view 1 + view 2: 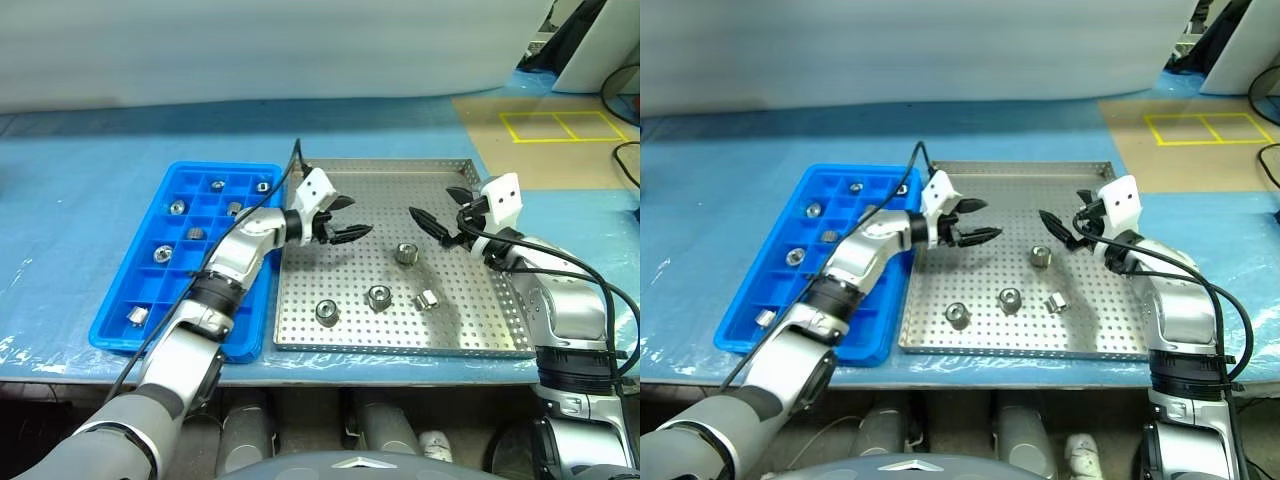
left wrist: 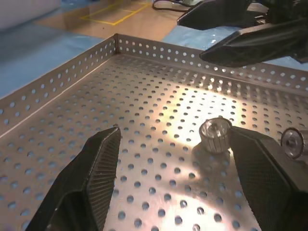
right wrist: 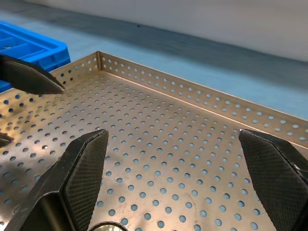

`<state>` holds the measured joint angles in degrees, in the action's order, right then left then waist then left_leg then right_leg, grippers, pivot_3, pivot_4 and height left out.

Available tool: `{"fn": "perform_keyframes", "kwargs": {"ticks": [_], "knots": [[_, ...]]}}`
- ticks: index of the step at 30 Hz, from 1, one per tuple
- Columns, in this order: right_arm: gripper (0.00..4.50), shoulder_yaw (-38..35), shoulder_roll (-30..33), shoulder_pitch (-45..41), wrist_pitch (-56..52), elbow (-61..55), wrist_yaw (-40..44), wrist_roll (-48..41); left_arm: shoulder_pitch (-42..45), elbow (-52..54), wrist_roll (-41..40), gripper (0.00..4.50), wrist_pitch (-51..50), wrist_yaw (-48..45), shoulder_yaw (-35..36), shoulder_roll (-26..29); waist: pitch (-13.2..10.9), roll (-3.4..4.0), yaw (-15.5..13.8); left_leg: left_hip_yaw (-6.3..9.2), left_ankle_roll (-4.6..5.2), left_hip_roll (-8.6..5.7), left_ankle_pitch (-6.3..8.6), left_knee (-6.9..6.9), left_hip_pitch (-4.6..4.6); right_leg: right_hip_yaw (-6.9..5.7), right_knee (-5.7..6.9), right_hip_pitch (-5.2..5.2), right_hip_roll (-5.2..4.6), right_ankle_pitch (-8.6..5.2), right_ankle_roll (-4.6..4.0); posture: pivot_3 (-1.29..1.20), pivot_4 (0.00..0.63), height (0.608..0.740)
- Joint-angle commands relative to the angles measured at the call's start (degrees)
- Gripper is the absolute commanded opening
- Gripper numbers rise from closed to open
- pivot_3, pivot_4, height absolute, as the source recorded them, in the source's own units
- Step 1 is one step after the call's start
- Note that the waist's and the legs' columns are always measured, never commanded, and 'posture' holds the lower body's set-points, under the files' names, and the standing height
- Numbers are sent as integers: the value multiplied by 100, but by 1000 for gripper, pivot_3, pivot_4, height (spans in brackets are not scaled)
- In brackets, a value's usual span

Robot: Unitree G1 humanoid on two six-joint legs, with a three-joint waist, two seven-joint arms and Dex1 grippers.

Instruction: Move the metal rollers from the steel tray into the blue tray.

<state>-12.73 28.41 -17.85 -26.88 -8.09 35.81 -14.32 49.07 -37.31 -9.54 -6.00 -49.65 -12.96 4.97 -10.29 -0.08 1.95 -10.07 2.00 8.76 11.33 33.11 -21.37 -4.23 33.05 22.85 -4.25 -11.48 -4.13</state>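
Left eye view shows the left gripper spread and empty, held level over the steel tray and aimed at the nearest roller, probably to line up a pick. The right gripper faces it across the tray, also spread wide and empty. Four metal rollers lie on the perforated floor while others already sit in the blue tray alongside; the opposing grippers could crowd each other.
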Motion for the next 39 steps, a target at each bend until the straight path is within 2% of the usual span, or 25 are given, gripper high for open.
{"fn": "perform_keyframes", "kwargs": {"ticks": [1,6,10,20,23,26,29,32,36,39], "knots": [[4500,-240,61,232,-63,-520,-218,-162,418,-796,126,3699,372,-11,37,-401,3,4,20,0,9,1,5,0,-7,-2,-10,-2,0,5,1,-450,150,740],[4500,-459,99,632,-179,-881,-521,-239,726,-1521,182,3699,655,-179,165,-753,5,7,83,-2,50,-2,29,17,-61,-7,-31,26,-10,8,4,-498,150,740],[4500,-797,273,798,-284,-960,-687,-296,796,-1830,308,3699,884,-283,123,-884,6,8,144,-5,54,-2,31,22,-62,-10,-32,25,-11,8,5,-538,150,740],[4500,-1412,682,1870,-872,-1777,-298,-1053,817,-2198,534,3699,1177,-536,92,-1214,9,14,348,-1,60,-7,34,27,-58,-19,-50,7,-11,-10,51,-622,150,740],[4500,-1498,673,2046,-958,-1996,-381,-1157,881,-2461,761,3699,1284,-285,38,-1258,10,15,484,0,63,-9,36,28,-63,-24,-61,6,-11,-12,64,-649,150,740],[4500,-1528,633,2172,-999,-2154,-483,-1196,958,-2868,1237,3699,1327,425,-133,-1252,13,20,633,3,67,-12,39,28,-66,-28,-77,1,-11,-6,79,-666,150,740],[4500,-1532,604,2267,-1004,-2243,-558,-1210,939,-3071,1483,3699,1432,686,-196,-1278,21,33,800,10,75,-11,44,23,-71,-41,-133,-21,-9,8,102,-673,150,740],[4500,-1538,603,2300,-974,-2241,-606,-1227,914,-3130,1592,3181,1484,848,-157,-1296,22,35,937,15,97,-29,57,24,-82,-42,-160,-31,-17,15,114,-669,150,740],[4500,-1396,596,2201,-910,-2136,-658,-1202,895,-3036,1497,1814,1562,862,29,-1292,23,38,1105,21,125,-48,74,24,-90,-51,-191,-47,-36,24,129,-644,150,740],[4500,-1201,577,2043,-868,-2021,-665,-1175,891,-2853,1241,1751,1531,748,304,-1278,24,39,1193,24,146,-64,87,33,-105,-54,-195,-43,-54,34,128,-616,150,740]]}}
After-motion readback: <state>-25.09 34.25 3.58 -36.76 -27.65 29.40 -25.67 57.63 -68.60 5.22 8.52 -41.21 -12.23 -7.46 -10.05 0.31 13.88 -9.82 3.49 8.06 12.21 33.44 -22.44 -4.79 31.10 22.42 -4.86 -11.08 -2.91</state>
